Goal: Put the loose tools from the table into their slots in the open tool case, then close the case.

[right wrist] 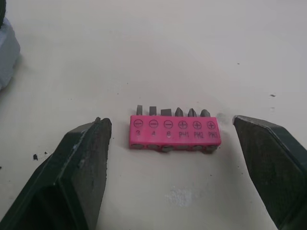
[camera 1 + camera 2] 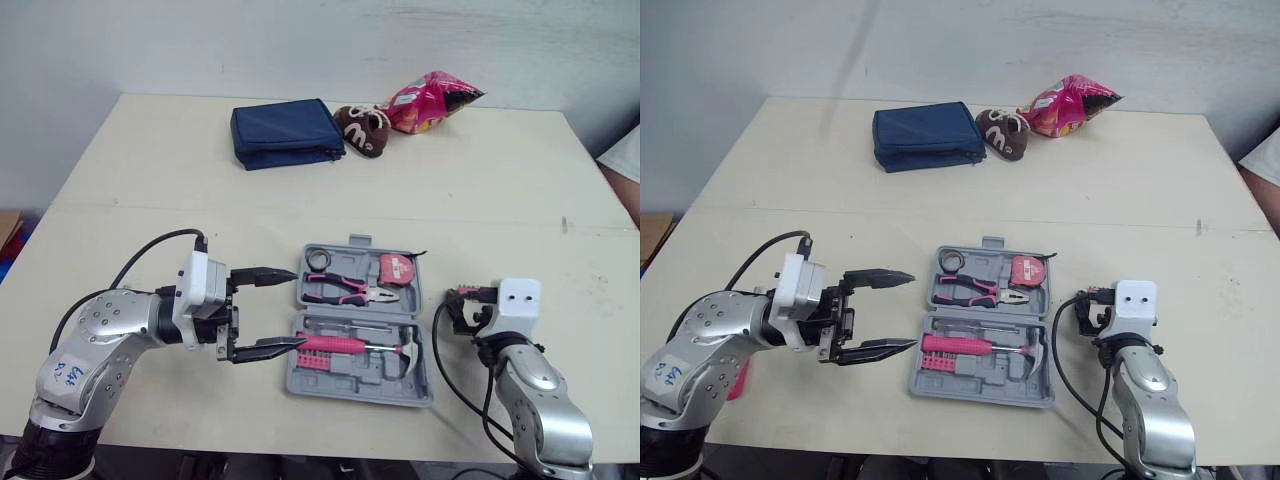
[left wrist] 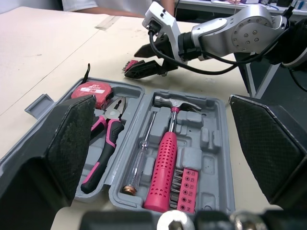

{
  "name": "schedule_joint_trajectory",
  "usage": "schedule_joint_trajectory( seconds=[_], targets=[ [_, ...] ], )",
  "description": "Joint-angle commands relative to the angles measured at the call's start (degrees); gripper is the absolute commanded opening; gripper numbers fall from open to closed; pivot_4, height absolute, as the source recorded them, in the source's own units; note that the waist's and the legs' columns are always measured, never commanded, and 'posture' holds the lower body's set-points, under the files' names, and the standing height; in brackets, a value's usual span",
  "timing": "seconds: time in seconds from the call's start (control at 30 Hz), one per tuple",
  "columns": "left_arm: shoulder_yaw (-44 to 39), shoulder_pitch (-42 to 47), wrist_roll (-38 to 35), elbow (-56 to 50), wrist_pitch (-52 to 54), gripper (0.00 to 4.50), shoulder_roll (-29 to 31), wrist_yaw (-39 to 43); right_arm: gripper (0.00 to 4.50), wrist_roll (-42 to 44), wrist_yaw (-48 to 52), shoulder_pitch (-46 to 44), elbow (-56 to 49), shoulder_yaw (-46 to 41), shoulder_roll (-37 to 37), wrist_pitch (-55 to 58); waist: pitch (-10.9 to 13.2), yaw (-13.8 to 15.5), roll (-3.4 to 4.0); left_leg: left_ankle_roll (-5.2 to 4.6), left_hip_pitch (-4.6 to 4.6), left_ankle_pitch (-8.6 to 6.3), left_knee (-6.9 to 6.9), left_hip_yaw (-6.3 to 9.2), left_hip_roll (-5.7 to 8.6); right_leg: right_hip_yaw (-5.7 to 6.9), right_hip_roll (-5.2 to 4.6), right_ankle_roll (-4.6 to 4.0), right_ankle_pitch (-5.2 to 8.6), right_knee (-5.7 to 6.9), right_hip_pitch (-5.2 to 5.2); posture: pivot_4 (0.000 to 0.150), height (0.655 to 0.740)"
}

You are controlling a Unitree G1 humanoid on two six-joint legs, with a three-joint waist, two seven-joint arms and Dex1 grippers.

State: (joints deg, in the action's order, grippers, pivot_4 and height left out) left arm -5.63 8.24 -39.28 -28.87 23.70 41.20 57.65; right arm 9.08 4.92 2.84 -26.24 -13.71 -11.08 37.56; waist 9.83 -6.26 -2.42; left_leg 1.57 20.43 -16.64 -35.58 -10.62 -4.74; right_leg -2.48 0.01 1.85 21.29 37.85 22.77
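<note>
Pink bit holder [image 1: 175,134] flat on counter [image 2: 150,200], near right side of open tool case [image 2: 360,385] — lies between right fingers [image 1: 81,158], spread wide, empty. Holder's long axis runs finger to finger. Left fingers [image 2: 262,276] also wide apart, empty — at case's left edge.

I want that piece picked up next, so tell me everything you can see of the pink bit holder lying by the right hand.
The bit holder is a small pink plastic bar carrying six grey metal screwdriver bits in a row, three flat-tipped and three cross-tipped, with a matching mark printed at each. It lies flat on the bare cream table, between the open fingers of the right hand, which do not touch it.
</note>
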Motion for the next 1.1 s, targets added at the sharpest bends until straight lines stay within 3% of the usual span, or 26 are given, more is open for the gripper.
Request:
schedule_joint_trajectory(
  seconds=[0.03, 0.47, 0.57, 0.63, 0.67, 0.9, 1.1],
  targets=[
    [-0.14, 0.51, -0.57, -0.85, -0.59, 4.5, -0.09, 0.5, 4.24, 0.99, 0.81, -0.1, 1.2, -0.66, -0.42, -0.05, 0.0, -0.06, 0.0, 0.0, 0.0, 0.0, 0.0, 0.0, 0.0, 0.0, 0.0, 0.0, 0.0, 0.0, 0.0, 0.15, 0.74],
    [0.04, 0.49, -1.04, -1.34, 0.26, 4.5, 0.33, 1.21, 4.24, 3.69, 2.14, -0.72, 4.44, -1.95, -0.52, -0.74, -0.02, -0.11, -0.04, -0.02, -0.12, 0.02, -0.06, 0.0, 0.0, -0.01, 0.0, 0.01, -0.02, 0.04, -0.15, 0.15, 0.74],
    [0.2, 0.52, -1.14, -1.33, 0.5, 4.5, 0.36, 1.52, 3.44, 4.36, 3.35, -0.41, 4.86, -2.59, -1.35, -1.14, -0.02, -0.03, -0.04, -0.03, -0.12, 0.02, -0.06, 0.0, 0.0, -0.01, 0.0, 0.01, -0.02, 0.04, -0.15, 0.15, 0.74],
    [0.24, 0.6, -1.09, -1.27, 0.63, 4.5, 0.27, 1.65, 2.51, 4.85, 3.9, -0.3, 4.84, -2.93, -1.63, -1.12, -0.03, 0.06, -0.06, -0.03, -0.11, 0.02, -0.06, 0.03, 0.0, -0.01, 0.0, 0.01, -0.02, 0.04, -0.16, 0.15, 0.74],
    [0.24, 0.51, -1.09, -1.34, 0.67, 4.5, 0.26, 1.73, 2.25, 5.26, 4.24, -0.02, 4.3, -3.26, -1.83, -1.03, -0.04, 0.09, -0.06, -0.03, -0.11, 0.02, -0.06, 0.04, 0.0, 0.0, 0.0, 0.01, -0.02, 0.03, -0.17, 0.15, 0.74],
    [0.23, -0.16, -1.08, -1.81, 0.65, 4.5, 0.07, 1.96, 2.25, 5.03, 7.43, 3.2, 0.25, -2.49, -5.37, -3.23, -0.03, 0.8, -0.04, -0.03, -0.09, 0.0, -0.04, 0.09, 0.01, 0.01, 0.0, 0.02, -0.01, -0.01, -0.17, 0.15, 0.74],
    [-0.06, -1.67, -1.44, -2.72, 0.47, 4.5, 0.05, 2.05, 2.25, 11.4, 11.92, 14.15, -13.21, -4.91, -7.8, 1.79, 0.03, 1.47, 0.04, 0.01, -0.05, -0.03, 0.02, 0.17, 0.01, 0.06, 0.0, 0.07, 0.06, -0.05, -0.15, 0.15, 0.74]
  ],
)
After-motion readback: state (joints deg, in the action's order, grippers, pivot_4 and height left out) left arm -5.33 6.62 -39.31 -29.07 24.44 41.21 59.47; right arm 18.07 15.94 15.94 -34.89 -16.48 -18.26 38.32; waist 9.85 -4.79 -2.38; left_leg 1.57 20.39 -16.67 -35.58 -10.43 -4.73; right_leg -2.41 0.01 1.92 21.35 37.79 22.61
